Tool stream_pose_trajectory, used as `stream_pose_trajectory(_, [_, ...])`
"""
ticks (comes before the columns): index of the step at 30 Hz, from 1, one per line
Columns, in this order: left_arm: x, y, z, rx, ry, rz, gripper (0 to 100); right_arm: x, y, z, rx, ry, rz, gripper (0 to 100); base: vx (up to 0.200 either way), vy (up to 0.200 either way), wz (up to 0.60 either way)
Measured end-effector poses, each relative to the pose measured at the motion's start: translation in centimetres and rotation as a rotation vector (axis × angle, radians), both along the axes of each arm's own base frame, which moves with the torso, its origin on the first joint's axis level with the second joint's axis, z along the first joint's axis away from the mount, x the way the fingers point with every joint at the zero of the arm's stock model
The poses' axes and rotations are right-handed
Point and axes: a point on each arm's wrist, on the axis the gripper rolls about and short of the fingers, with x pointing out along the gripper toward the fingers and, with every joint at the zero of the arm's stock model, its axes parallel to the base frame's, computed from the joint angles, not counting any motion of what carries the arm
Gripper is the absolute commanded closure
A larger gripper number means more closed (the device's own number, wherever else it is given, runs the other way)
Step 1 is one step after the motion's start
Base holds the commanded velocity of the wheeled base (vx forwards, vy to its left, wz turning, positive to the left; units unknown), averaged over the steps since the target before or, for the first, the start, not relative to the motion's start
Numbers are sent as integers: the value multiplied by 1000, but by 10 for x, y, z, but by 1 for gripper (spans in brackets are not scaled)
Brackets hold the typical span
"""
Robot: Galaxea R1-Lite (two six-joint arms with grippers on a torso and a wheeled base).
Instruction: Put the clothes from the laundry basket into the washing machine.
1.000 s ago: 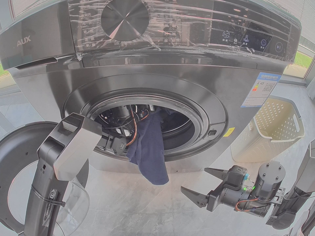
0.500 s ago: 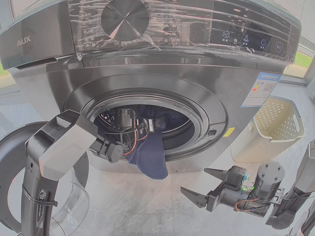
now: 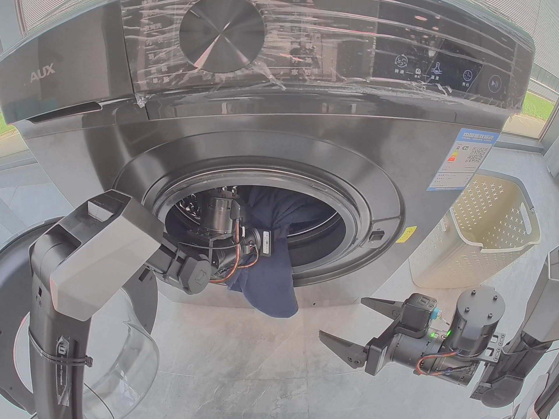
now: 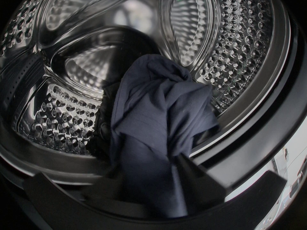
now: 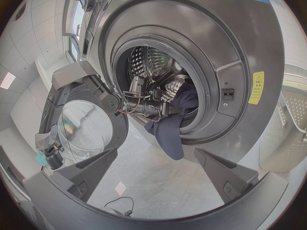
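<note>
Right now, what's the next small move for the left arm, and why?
Probably push the left arm deeper into the drum to work the navy garment in: its upper part lies inside, but the lower part hangs out over the door rim toward the floor.

This looks like a laundry room. A front-loading washing machine (image 3: 244, 129) has a dark blue garment (image 3: 271, 274) hanging from its open drum, and a cream perforated laundry basket (image 3: 495, 228) stands beside it. The floor (image 3: 233, 368) is grey tile, the ceiling is white panels, and there is a window (image 5: 72, 16).
</note>
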Motion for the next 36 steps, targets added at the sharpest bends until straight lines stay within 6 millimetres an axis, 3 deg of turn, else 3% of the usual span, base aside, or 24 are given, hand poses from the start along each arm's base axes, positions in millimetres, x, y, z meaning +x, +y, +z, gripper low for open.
stream_pose_trajectory(10, [18,-3,23,-91,-80,31,100,1,1,1,5,-4,-1,0,0,0,0])
stream_pose_trajectory(19, [43,-10,57,-225,-276,112,100,3,1,2,9,-9,-5,0,0,0,0])
stream_pose_trajectory(26, [52,-10,53,-246,-309,132,100,3,1,3,13,-11,-5,0,0,0,0])
stream_pose_trajectory(27, [52,-9,52,-246,-308,134,0,3,2,3,13,-11,-4,0,0,0,0])
stream_pose_trajectory(36, [47,-9,47,-231,-281,132,0,3,3,3,16,-14,-2,0,0,0,0])
